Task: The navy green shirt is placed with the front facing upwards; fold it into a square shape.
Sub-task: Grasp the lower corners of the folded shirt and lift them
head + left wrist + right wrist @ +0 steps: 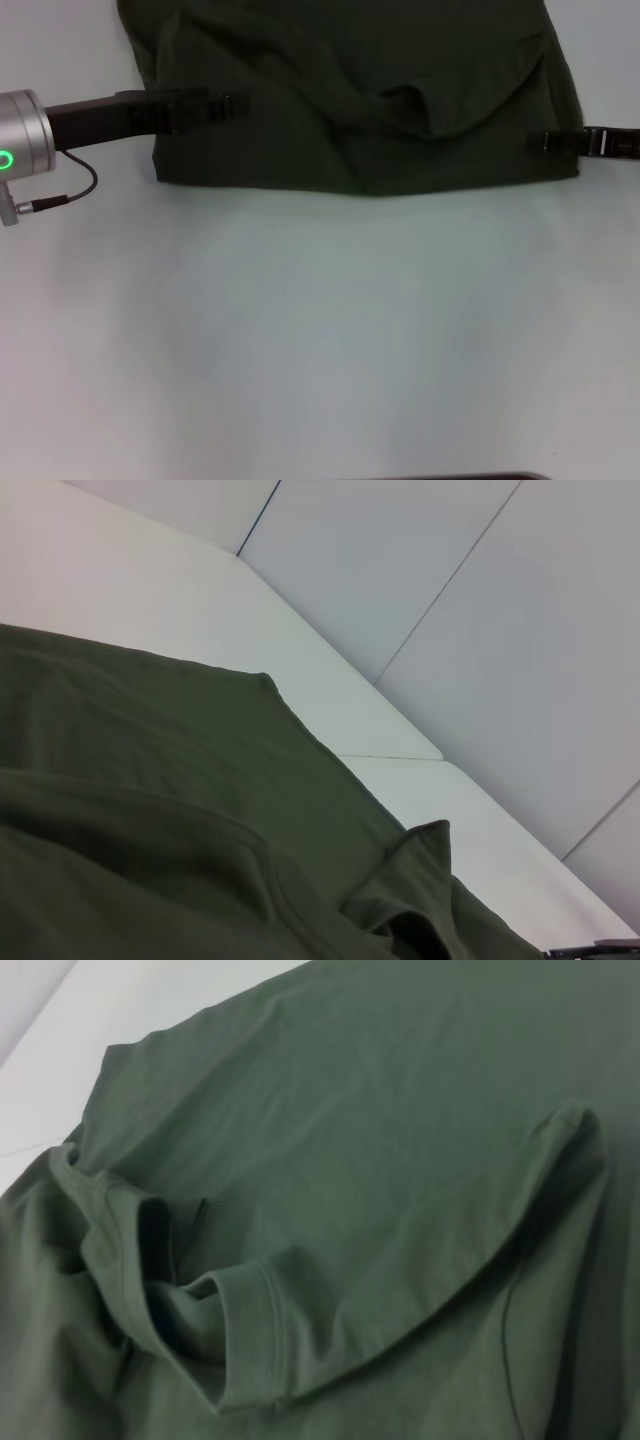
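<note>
A laboratory-style robot test bay, indicated by a plain, smooth white tabletop (pixel 320 340) and bare pale-grey wall panels (pixel 400 570) divided by thin dark seams, without furnishings of any domestic kind.

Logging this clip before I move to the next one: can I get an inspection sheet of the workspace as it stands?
Surface: white table, bare in front of the garment.
Job's things: navy green shirt at the far edge, partly folded, collar rumpled on top; no lettering showing.
Clutter: nothing seen.
Grippers: left gripper at the shirt's left edge; right gripper at its right edge; only the right one down at the fabric.
Cables: thin black lead looping under the left wrist.
Surroundings: pale panelled wall behind the table.
</note>
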